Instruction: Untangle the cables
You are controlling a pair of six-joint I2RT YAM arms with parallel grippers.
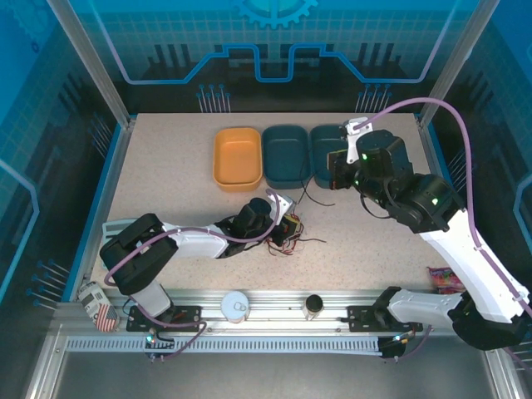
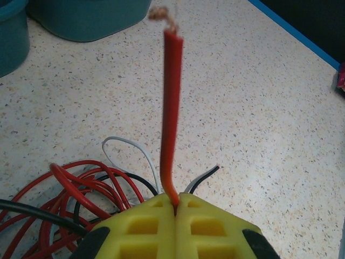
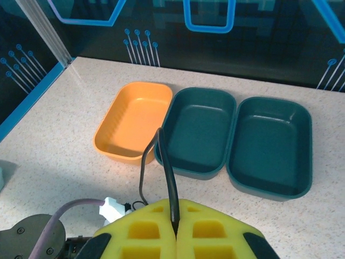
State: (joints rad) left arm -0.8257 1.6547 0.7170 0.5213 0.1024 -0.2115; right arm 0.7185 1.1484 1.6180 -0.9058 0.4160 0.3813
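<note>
Lie as a small loose heap of cables point(image 1: 289, 239) near the front middle of the table point(image 1: 166, 191), red, black and white loops crossing. Look light, thin and floppy yet springy enough to keep a curl, probably slick, so best taken near a free end and drawn out slowly, not yanked. Grips with the left gripper point(image 2: 176, 204) a red cable point(image 2: 172, 108) just below its bare tip, and with the right gripper point(image 3: 175, 218) a black cable point(image 3: 168, 178), raised before a teal tray point(image 3: 202, 91)
</note>
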